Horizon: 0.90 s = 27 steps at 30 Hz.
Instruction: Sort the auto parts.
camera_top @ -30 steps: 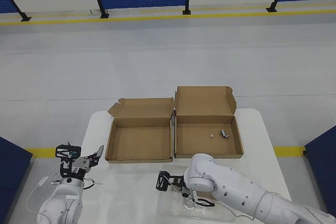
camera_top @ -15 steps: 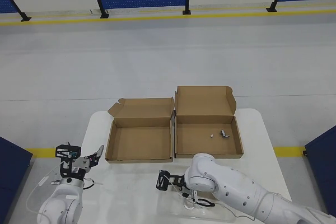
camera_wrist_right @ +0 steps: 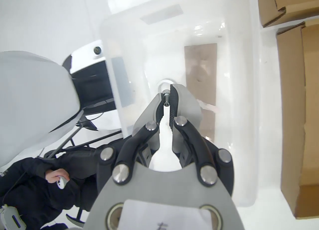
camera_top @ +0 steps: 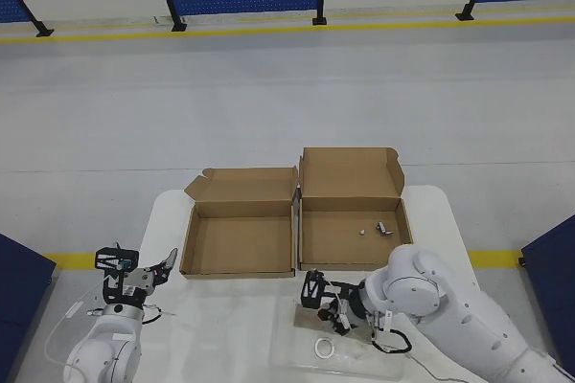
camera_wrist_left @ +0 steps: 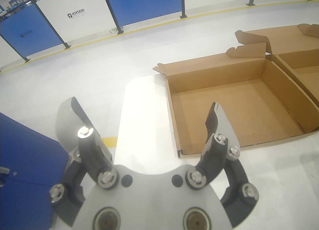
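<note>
Presently right claw (camera_wrist_right: 167, 93) pinches one bolt (camera_wrist_right: 166, 98) over one clear bin (camera_wrist_right: 239, 116); left claw (camera_wrist_left: 144, 103) spread near two boxes (camera_top: 240, 244) (camera_top: 355, 235)

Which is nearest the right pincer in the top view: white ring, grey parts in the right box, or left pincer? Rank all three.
From the right pincer, shut on a small metal part:
1. White ring, right beside it in the clear bin.
2. Grey parts, farther out in the right box.
3. Left pincer, open, far off on the left side.
</note>
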Motion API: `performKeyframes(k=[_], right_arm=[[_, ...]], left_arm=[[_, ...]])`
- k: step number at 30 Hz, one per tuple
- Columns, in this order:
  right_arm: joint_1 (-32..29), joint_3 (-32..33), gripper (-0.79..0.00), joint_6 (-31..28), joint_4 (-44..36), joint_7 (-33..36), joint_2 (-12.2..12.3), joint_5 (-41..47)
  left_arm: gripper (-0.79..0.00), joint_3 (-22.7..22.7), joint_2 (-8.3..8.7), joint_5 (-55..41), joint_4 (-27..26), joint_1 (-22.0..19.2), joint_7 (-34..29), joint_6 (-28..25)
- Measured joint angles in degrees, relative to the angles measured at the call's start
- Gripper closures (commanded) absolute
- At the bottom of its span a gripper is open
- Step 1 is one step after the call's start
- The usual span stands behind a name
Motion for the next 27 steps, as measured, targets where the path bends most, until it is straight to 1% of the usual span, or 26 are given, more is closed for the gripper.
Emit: performKeyframes(k=[2,3,13,15,16,19,22,27], right_arm=[[-1.32,1.84,0.0,-0.37,-0.95,-0.36,2.12,4.73],[-1.49,2.23,0.0,-0.48,-0.96,-0.47,2.52,6.26],[-1.53,2.25,0.0,-0.46,-0.86,-0.61,2.51,6.2],[-2.14,2.9,0.0,-1.11,-0.21,-2.52,2.57,8.71],[-2.33,3.61,0.0,-1.96,0.49,-3.09,2.71,11.2],[-2.49,5.45,0.0,-3.72,2.39,-3.65,3.65,22.35],[-1.61,5.93,0.0,-3.57,3.27,-3.55,5.18,31.83],[0.84,4.92,0.0,-2.39,3.79,-2.37,7.69,47.08]], left_arm=[[-0.785,0.0,0.0,0.0,0.0,0.0,0.0,0.0],[-0.785,0.0,0.0,0.0,0.0,0.0,0.0,0.0],[-0.785,0.0,0.0,0.0,0.0,0.0,0.0,0.0],[-0.785,0.0,0.0,0.0,0.0,0.0,0.0,0.0],[-0.785,0.0,0.0,0.0,0.0,0.0,0.0,0.0],[-0.785,0.0,0.0,0.0,0.0,0.0,0.0,0.0],[-0.785,0.0,0.0,0.0,0.0,0.0,0.0,0.0],[-0.785,0.0,0.0,0.0,0.0,0.0,0.0,0.0]])
